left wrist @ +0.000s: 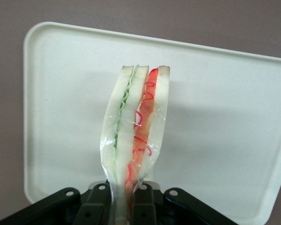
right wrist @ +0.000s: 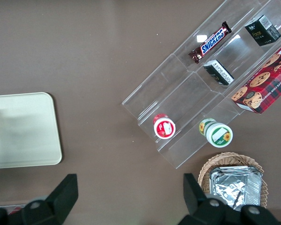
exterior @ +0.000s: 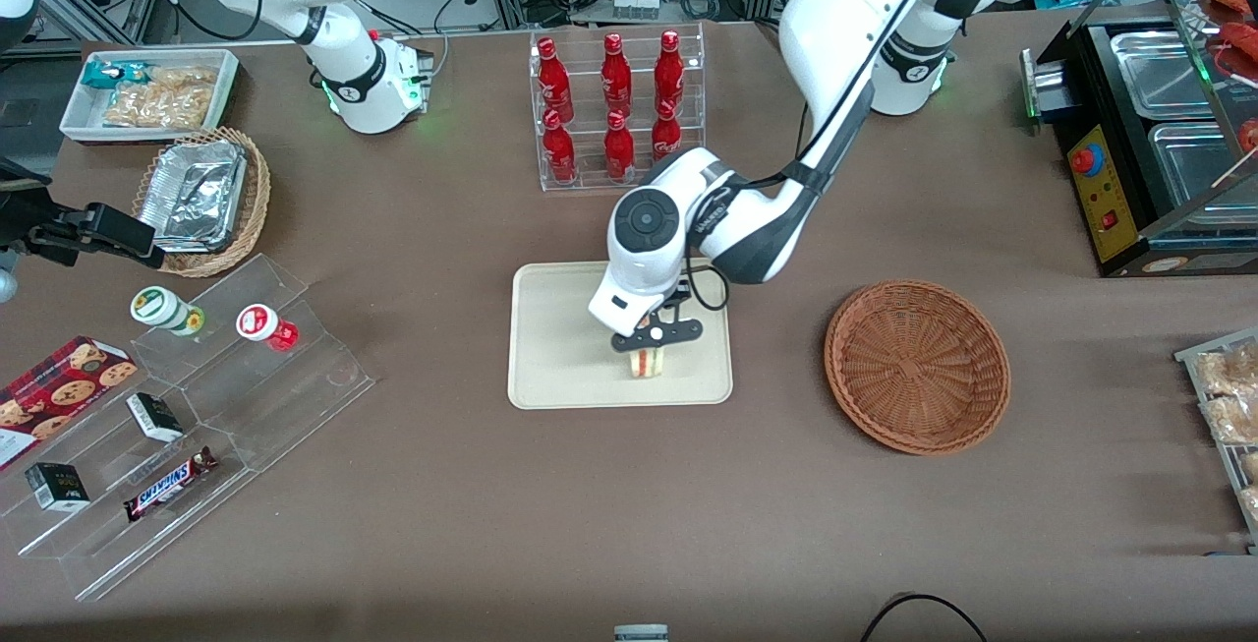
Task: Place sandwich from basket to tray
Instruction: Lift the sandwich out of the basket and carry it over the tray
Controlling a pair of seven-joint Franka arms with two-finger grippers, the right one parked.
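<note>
My left gripper [exterior: 651, 345] is over the cream-beige tray [exterior: 550, 367] and is shut on the sandwich [exterior: 647, 363], a clear-wrapped wedge of white bread with green and red-orange layers. In the left wrist view the sandwich [left wrist: 136, 126] stands out from between the black fingers [left wrist: 147, 206], with the tray [left wrist: 225, 108] beneath it. I cannot tell whether it touches the tray. The reddish-brown wicker basket [exterior: 917, 365] sits empty on the table beside the tray, toward the working arm's end.
A clear rack of red bottles [exterior: 614, 106] stands farther from the front camera than the tray. A clear stepped shelf [exterior: 197, 416] with snacks, a tan basket with foil containers [exterior: 201, 200] and a white bin [exterior: 147, 96] lie toward the parked arm's end. A black appliance [exterior: 1140, 141] stands toward the working arm's end.
</note>
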